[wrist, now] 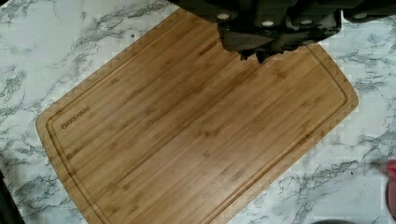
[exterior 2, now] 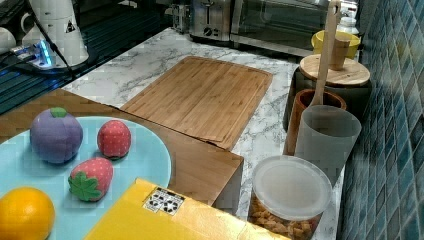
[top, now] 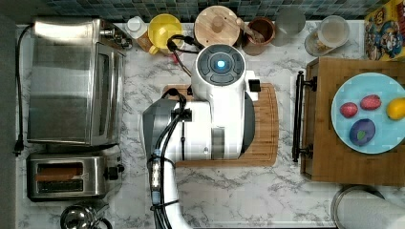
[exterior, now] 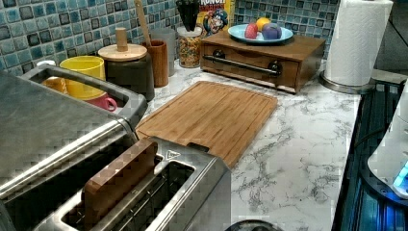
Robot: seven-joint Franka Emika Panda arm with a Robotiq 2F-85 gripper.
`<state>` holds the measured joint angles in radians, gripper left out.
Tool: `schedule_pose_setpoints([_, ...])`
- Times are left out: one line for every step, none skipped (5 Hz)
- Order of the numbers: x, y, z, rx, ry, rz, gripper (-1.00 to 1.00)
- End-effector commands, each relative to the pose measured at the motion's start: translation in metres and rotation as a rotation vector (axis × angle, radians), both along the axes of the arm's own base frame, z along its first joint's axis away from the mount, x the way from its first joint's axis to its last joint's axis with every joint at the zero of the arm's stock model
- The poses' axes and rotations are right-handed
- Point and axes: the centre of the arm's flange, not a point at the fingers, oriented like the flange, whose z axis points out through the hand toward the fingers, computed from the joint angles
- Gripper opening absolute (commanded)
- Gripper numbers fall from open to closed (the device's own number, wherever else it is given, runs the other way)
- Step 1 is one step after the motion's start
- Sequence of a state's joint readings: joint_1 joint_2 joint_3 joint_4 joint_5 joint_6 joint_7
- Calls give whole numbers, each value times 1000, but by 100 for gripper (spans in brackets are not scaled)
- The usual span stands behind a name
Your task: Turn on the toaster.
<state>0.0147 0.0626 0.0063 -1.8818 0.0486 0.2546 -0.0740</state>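
Note:
The toaster (top: 67, 177) is a small brushed-steel box at the top view's lower left, with a brown slice (top: 58, 174) in one of its two slots and a black lever and knob (top: 113, 171) on the end facing the arm. It is close up in the left view (exterior: 192, 192) and far back in the right view (exterior 2: 207, 17). My gripper (wrist: 254, 56) hangs above the bamboo cutting board (wrist: 196, 130), its fingers together and holding nothing. In the top view the white arm (top: 219, 105) covers the board's middle, well to the right of the toaster.
A large steel toaster oven (top: 71, 81) stands beside the toaster. Cups, a lidded jar (top: 217, 26) and a utensil holder line the tiled back wall. A wooden box (top: 329, 157) carries a blue plate (top: 344, 129) of toy fruit. A paper towel roll (top: 367, 210) stands at the top view's lower right.

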Motion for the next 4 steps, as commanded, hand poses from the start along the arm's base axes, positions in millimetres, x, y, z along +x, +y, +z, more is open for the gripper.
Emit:
schedule_pose_setpoints([0, 4, -2, 4, -1, 39, -100])
schedule_pose_setpoints([-19, 49, -10, 57, -41, 216, -100])
schedule_pose_setpoints([-43, 89, -4, 111, -128, 381, -100])
schedule_pose_setpoints([-61, 122, -5, 110, -159, 470, -100])
